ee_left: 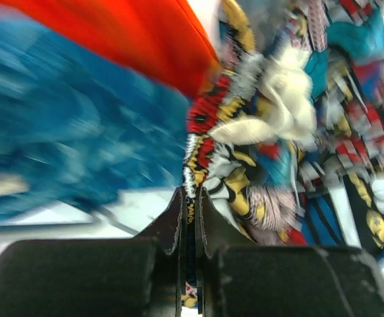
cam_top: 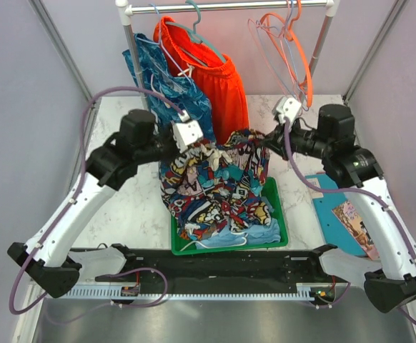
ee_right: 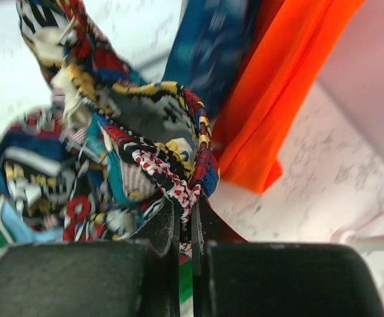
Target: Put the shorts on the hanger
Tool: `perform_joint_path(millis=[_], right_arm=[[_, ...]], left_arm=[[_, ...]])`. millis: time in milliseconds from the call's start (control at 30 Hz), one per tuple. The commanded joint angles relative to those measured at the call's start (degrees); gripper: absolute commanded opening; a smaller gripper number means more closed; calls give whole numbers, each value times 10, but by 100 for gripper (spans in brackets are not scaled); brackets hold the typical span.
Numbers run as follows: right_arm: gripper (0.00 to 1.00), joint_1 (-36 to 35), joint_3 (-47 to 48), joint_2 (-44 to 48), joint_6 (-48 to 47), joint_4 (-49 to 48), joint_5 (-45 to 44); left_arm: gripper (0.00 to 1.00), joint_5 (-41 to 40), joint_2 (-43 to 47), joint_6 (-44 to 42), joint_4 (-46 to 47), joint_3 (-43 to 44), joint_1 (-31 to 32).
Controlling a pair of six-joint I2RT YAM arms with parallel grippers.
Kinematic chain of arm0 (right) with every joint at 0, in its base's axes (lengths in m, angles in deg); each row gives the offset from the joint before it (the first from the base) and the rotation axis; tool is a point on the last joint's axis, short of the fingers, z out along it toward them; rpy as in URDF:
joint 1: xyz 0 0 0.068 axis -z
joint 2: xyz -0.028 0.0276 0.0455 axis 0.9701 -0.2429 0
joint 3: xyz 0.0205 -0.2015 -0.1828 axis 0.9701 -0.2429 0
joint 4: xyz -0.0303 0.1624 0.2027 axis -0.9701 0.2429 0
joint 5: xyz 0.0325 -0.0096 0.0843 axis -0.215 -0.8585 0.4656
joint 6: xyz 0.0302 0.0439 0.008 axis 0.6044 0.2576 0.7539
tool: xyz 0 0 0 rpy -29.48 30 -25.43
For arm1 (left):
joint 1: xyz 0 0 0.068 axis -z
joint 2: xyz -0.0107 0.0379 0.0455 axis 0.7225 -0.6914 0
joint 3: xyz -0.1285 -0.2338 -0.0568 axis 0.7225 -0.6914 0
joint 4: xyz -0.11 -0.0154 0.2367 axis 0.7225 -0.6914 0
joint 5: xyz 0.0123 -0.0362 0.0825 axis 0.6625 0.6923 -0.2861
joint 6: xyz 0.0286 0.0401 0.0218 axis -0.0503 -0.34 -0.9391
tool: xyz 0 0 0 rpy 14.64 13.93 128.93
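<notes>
**Grip.** My left fingers (ee_left: 169, 228) are clenched on a fold of the shorts (ee_left: 297, 132). The printed cloth is pinched flat in the narrow slit between them. My right fingers (ee_right: 159, 231) are likewise clamped on another edge of the same garment, and the fabric bunches up directly above the tips. Both holds look firm. I cannot tell whether either one has the waistband proper, though the white drawstring lies close to the left grip.

**Task item.** The shorts (cam_top: 219, 182) hang between my two arms as a crumpled sheet. They are lifted at the top corners, and the lower part trails into the green tray (cam_top: 279, 214) at the near edge of the tabletop (cam_top: 122, 207). A pale blue garment (cam_top: 244, 236) lies under them in the tray, on the side nearest the near edge.

**Hanger.** The pale pink hanger (cam_top: 265, 53) hangs on the rail (cam_top: 229, 6) at the far edge, toward the far right corner, among orange hangers (cam_top: 301, 57). It is well apart from the shorts, and neither arm touches it.

**Surroundings.** Orange shorts (cam_top: 222, 78) and blue patterned shorts (cam_top: 158, 71) hang on the rail just behind the lifted cloth.

**Assessment.** In my judgement the pick-up is done and little else. The shorts are not spread out, the hanger has not been fetched, and nothing has been draped. Most of the work is left to do.
</notes>
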Motion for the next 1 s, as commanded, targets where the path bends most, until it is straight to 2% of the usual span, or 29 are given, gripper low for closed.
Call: perform_joint_path(millis=[0,33,167,333,367,400,467,500,533,567,600,667,700,767,967], right_arm=[[0,1,-100,59,-123,28,49],[0,2,-144,65,-139,39,61],[0,-4,-257,95,-225,47,70],[3,-20,-375,96,-319,28,43],[4,-23,-383,91,-322,17,41],[15,-24,-389,88,-322,14,36],[27,-30,-386,79,-327,23,37],[44,-31,-380,77,-330,33,40],[53,-31,-367,77,-344,44,42],[60,-31,-359,81,-350,73,42],[69,-31,-351,85,-357,89,41],[77,-31,-328,105,-363,133,37],[89,-30,-307,113,-366,150,37],[98,-31,-282,134,-377,210,40],[98,-30,-197,173,-374,323,41]], left_arm=[[2,2,83,-17,1,-141,33],[2,3,92,-15,1,-196,45],[2,-25,99,34,25,-308,137],[2,-23,72,63,66,-397,146],[14,-29,60,61,69,-404,154],[27,-28,57,59,69,-408,157],[49,-8,50,59,58,-399,156],[54,18,53,56,37,-393,156],[59,30,56,51,27,-376,155],[74,46,65,47,13,-365,151],[84,64,68,39,-5,-353,147],[88,104,76,35,-41,-315,134],[89,122,81,38,-51,-289,130],[90,140,85,27,-93,-261,121],[92,145,104,8,-150,-199,119]])
